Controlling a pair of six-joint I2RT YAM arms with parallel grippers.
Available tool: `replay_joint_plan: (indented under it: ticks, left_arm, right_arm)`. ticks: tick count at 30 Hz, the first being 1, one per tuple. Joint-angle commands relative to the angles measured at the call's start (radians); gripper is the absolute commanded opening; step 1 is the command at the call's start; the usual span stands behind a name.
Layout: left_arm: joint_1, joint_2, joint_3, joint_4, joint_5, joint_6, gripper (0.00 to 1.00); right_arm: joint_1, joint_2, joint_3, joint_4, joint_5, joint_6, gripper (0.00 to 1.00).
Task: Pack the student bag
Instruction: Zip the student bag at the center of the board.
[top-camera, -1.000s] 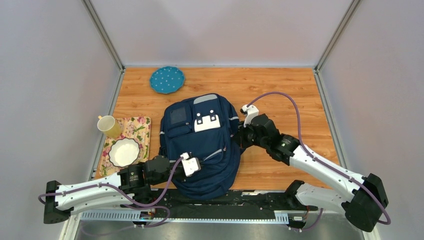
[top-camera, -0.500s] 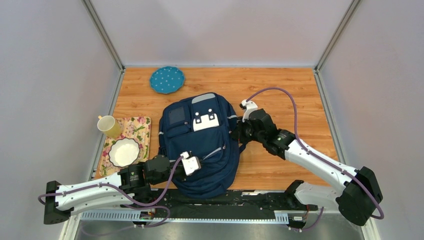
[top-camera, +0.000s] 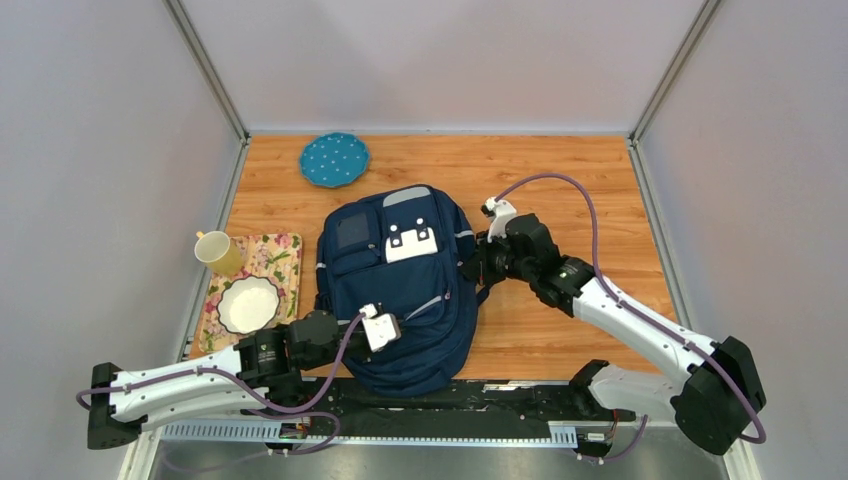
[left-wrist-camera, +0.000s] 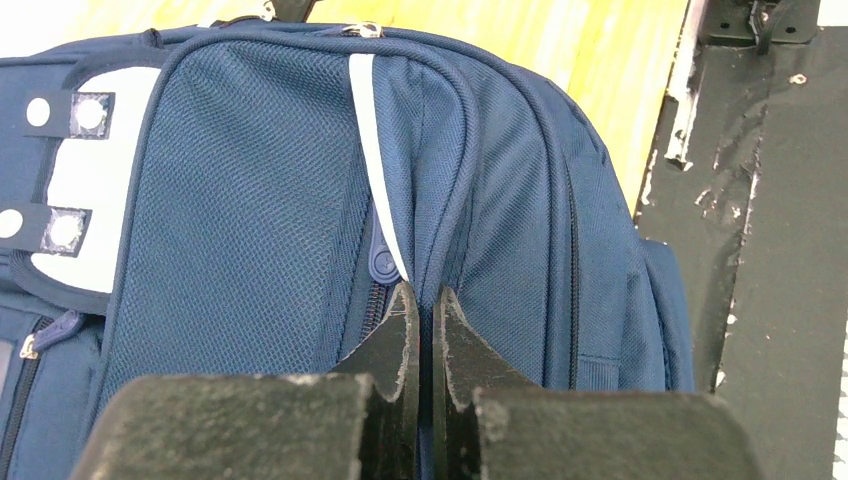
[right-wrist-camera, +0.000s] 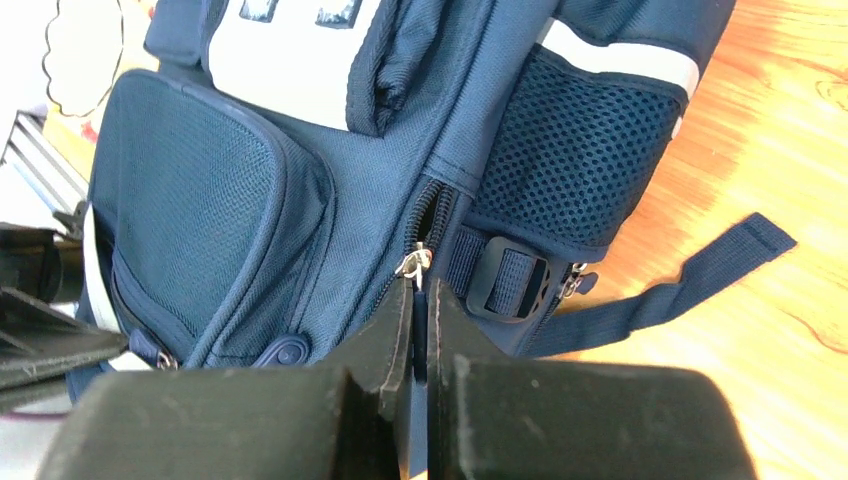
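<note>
Navy fabric backpack (top-camera: 400, 290) is laid flat at the middle of the wooden bench (top-camera: 560, 180), its bottom reaching the near edge and its white patch (top-camera: 414, 243) facing up. Left gripper (left-wrist-camera: 422, 310) is pressed to the bag's lower front, fingers pinched narrow on a ridge of fabric beside the light-grey stripe (left-wrist-camera: 375, 150). Right gripper (right-wrist-camera: 420, 300) is set against the bag's right side, fingers closed on the zipper pull (right-wrist-camera: 412, 265), just beside a mesh pocket (right-wrist-camera: 585, 150). Along the left edge a floral tray (top-camera: 280, 255) is seen, carrying a yellow mug (top-camera: 217, 251) and a white bowl (top-camera: 248, 304). Near the far-left corner a blue dotted plate (top-camera: 334, 159) is noted.
</note>
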Motion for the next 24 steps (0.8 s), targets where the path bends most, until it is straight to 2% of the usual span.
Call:
replay_joint_plan:
  ticks: [1, 10, 14, 16, 19, 20, 21, 22, 23, 24]
  left_arm:
    - [-0.01, -0.028, 0.015, -0.031, 0.004, -0.015, 0.0]
    - [0.0, -0.029, 0.024, -0.028, -0.022, -0.035, 0.0]
    - [0.0, -0.047, 0.016, -0.021, -0.036, -0.05, 0.0]
    - [0.002, -0.055, 0.012, -0.015, -0.027, -0.047, 0.0]
    - [0.0, -0.066, 0.003, -0.009, -0.002, -0.038, 0.0]
    - [0.0, -0.07, 0.003, -0.014, 0.006, -0.039, 0.0]
    - [0.002, -0.074, 0.003, -0.017, 0.024, -0.042, 0.0]
    - [0.002, -0.075, 0.003, -0.02, 0.032, -0.047, 0.0]
    - [0.002, -0.074, 0.001, -0.023, 0.039, -0.051, 0.0]
    - [0.002, -0.074, 0.001, -0.026, 0.056, -0.053, 0.0]
  right_arm:
    - [-0.019, -0.073, 0.012, -0.085, -0.062, -0.149, 0.0]
    - [0.101, -0.081, 0.053, -0.266, -0.196, -0.186, 0.0]
    - [0.196, -0.025, 0.098, -0.426, -0.087, -0.184, 0.0]
    - [0.219, -0.045, 0.077, -0.412, -0.038, -0.157, 0.0]
    - [0.213, -0.085, 0.093, -0.386, 0.112, -0.142, 0.0]
    - [0.202, -0.093, 0.107, -0.386, 0.236, -0.135, 0.0]
    - [0.158, -0.097, 0.122, -0.383, 0.264, -0.131, 0.0]
    - [0.123, -0.103, 0.13, -0.344, 0.27, -0.128, 0.0]
    - [0.081, -0.116, 0.126, -0.304, 0.214, -0.128, 0.0]
    - [-0.003, -0.12, 0.116, -0.258, 0.179, -0.131, 0.0]
